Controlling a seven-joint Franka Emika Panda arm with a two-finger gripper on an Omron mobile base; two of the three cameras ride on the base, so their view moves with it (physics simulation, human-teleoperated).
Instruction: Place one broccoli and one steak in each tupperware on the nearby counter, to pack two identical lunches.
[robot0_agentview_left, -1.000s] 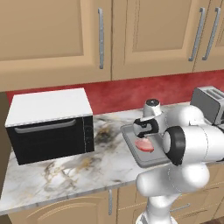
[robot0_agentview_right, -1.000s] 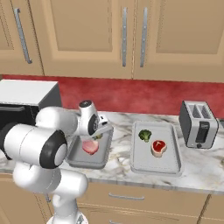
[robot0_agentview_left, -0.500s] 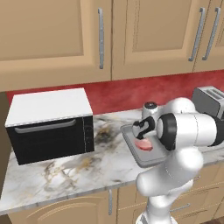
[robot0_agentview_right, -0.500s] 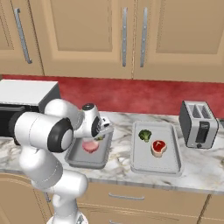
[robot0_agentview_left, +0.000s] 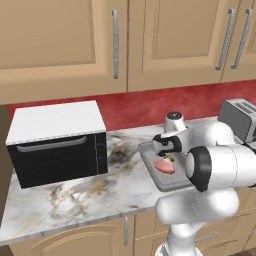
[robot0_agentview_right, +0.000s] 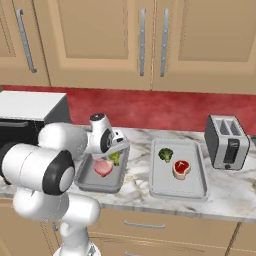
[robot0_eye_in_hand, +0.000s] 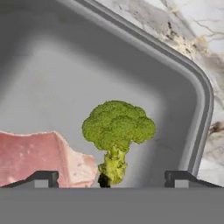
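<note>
My gripper (robot0_eye_in_hand: 112, 177) stands wide open and holds nothing, low over the darker tupperware (robot0_agentview_right: 86, 181) on the bench (robot0_agentview_right: 135, 184). A broccoli (robot0_eye_in_hand: 118, 133) stands there beside a steak (robot0_eye_in_hand: 41, 154). The paler tupperware (robot0_agentview_right: 160, 186) carries another broccoli (robot0_agentview_right: 165, 154) and steak (robot0_agentview_right: 181, 168). I can read no writing.

My gripper (robot0_eye_in_hand: 111, 179) low over darker tupperware (robot0_agentview_right: 85, 181), fingers spread wide, broccoli (robot0_eye_in_hand: 118, 131) standing free between them, steak (robot0_eye_in_hand: 41, 153) just beside it on one side. Tray wall curves close past other finger. Bare marble counter (robot0_agentview_right: 135, 182) between two trays gives passage. Paler tupperware (robot0_agentview_right: 162, 187) holds broccoli, steak. Toaster (robot0_agentview_right: 226, 142) blocks far right; microwave (robot0_agentview_left: 57, 142) blocks left; cabinets (robot0_agentview_right: 150, 42) overhang above
</note>
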